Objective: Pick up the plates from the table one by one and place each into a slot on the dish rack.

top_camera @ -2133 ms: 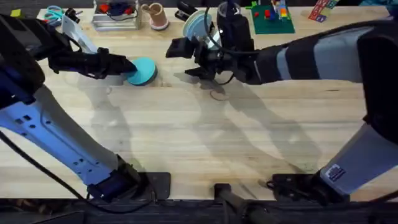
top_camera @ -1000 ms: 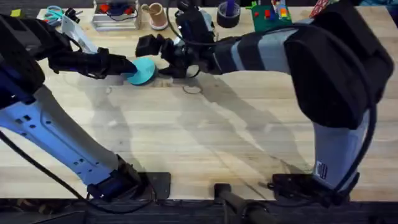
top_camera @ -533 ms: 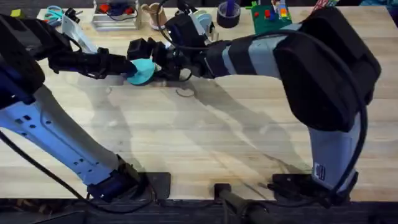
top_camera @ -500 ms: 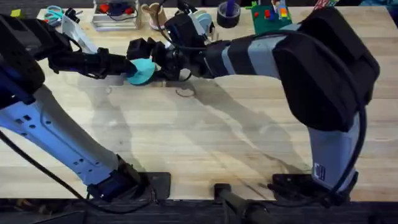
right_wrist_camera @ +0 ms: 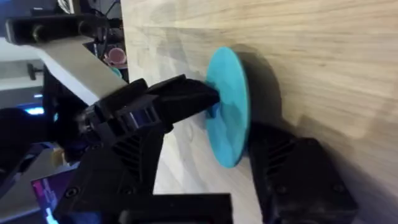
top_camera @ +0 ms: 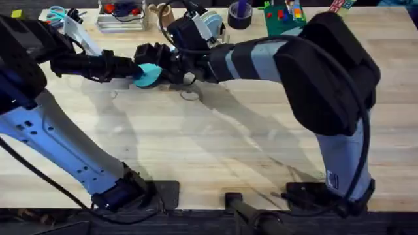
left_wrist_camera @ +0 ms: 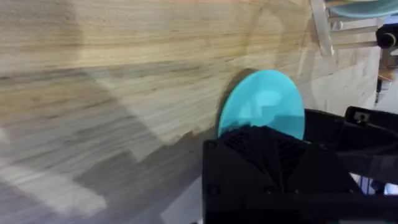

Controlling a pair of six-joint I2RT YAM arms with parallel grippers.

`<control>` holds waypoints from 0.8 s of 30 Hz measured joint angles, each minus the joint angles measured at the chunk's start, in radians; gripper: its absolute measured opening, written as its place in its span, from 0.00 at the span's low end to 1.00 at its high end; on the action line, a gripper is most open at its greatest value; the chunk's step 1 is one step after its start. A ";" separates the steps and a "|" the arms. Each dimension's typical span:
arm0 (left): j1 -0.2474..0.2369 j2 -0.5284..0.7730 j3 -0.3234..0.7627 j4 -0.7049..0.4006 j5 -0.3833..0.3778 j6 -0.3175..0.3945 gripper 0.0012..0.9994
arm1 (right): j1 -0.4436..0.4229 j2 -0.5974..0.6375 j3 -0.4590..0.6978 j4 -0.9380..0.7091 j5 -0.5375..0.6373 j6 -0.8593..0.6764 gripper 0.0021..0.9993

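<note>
2 grippers meet at 1 teal plate point(top_camera: 147, 74) near the far edge of the table point(top_camera: 215, 156), left of centre. From the left, the left gripper point(top_camera: 135, 70) holds the plate by its rim, jaws closed on the edge and the disc tipped up off the wood. In the right wrist view its dark fingers point(right_wrist_camera: 186, 96) clamp one face of the plate point(right_wrist_camera: 227, 116). The right gripper point(top_camera: 164, 65) arrives from the other side, its jaws spread on either side of the plate's rim without visibly pinching it.

The plate looks light, stiff and smooth, probably slippery, so a firm hold on the thin rim opposite the left fingers seems wisest.

Further right, just behind the right wrist, the dish rack point(top_camera: 204, 19) already carries a light blue plate point(top_camera: 211, 25). A dark pen cup point(top_camera: 239, 14) and toy blocks point(top_camera: 283, 15) crowd the far edge beside it, and the right forearm itself lies between plate and rack.
</note>
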 joint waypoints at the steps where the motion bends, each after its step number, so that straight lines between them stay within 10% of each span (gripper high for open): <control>1: 0.000 0.000 0.000 0.000 0.000 0.000 0.04 | 0.001 0.002 0.001 -0.002 0.004 -0.002 0.73; 10: 0.003 0.000 0.002 0.003 0.000 0.000 0.04 | 0.009 0.025 0.003 -0.044 0.052 -0.056 0.14; 24: 0.007 0.000 0.005 0.001 0.004 0.000 0.04 | 0.009 0.026 0.003 -0.030 0.052 -0.055 0.03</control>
